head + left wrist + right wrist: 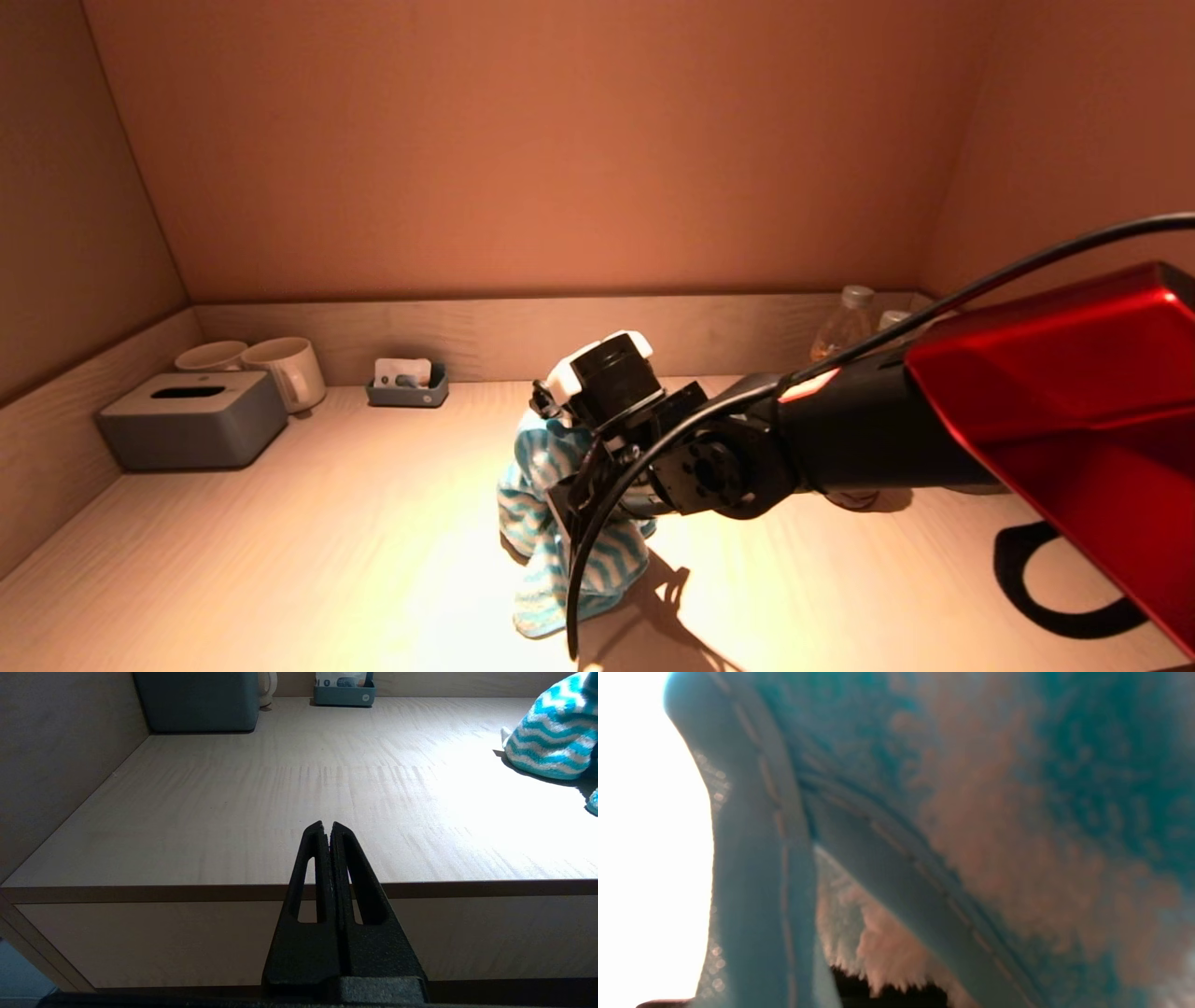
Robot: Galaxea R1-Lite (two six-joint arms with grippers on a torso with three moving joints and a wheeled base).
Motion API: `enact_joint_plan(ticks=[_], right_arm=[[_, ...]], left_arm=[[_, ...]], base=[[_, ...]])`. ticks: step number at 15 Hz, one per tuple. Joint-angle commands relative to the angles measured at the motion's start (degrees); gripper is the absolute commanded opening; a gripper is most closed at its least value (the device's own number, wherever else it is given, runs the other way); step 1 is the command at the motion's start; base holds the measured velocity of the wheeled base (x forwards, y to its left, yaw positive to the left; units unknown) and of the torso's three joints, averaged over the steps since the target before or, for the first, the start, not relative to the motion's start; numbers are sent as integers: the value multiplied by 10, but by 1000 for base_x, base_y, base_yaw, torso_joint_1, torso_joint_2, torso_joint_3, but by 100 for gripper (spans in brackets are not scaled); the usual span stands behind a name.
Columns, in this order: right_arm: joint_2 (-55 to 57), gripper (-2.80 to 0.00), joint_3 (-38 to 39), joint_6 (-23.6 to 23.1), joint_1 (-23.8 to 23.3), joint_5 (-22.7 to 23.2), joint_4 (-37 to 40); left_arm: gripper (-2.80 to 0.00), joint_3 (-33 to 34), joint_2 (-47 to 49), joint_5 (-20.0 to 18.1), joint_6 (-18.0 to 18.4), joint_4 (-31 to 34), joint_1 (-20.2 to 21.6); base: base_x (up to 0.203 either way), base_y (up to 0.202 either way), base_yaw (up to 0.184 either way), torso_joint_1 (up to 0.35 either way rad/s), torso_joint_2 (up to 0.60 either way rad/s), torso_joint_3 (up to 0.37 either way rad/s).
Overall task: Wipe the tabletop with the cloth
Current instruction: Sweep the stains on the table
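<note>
Teal cloth (560,523) bunching under our right gripper (583,485), probably clamped; we're pressing flatter, sweeping toward 6 o'clock. Left gripper (327,828) closed, empty.

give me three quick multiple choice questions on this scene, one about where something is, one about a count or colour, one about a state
1. Where does the grey tissue box sit?
A. at the table's far left, beside the mugs
B. at the table's front right corner
C. on top of the cloth

2. How many white mugs stand by the box?
A. two
B. four
C. none

3. How is the left gripper?
A. shut, holding nothing, at the table's front edge
B. wide open over the cloth
C. clamped on a mug

Answers:
1. A: the head view shows it against the left wall next to the mugs.
2. A: two stand side by side behind the box.
3. A: the left wrist view shows its fingers pressed together, while the blue and white cloth bunches at the right gripper.
</note>
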Motion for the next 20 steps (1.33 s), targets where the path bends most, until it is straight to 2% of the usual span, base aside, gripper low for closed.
enact_joint_plan(ticks=[1,10,16,18,20], right_arm=[[16,-280,-2,2,2,0,0],[47,-280,21,7,29,1,0],[52,-280,15,21,29,1,-1],[50,-280,20,24,10,-3,-1],[41,-280,23,28,-33,-6,-2]], left_arm=[[-280,0,0,0,0,0,0],[-280,0,0,0,0,0,0],[-280,0,0,0,0,0,0],[-280,0,0,0,0,0,0],[-280,0,0,0,0,0,0]], base=[[0,0,0,0,0,0],[0,0,0,0,0,0],[0,0,0,0,0,0],[0,0,0,0,0,0],[0,0,0,0,0,0]])
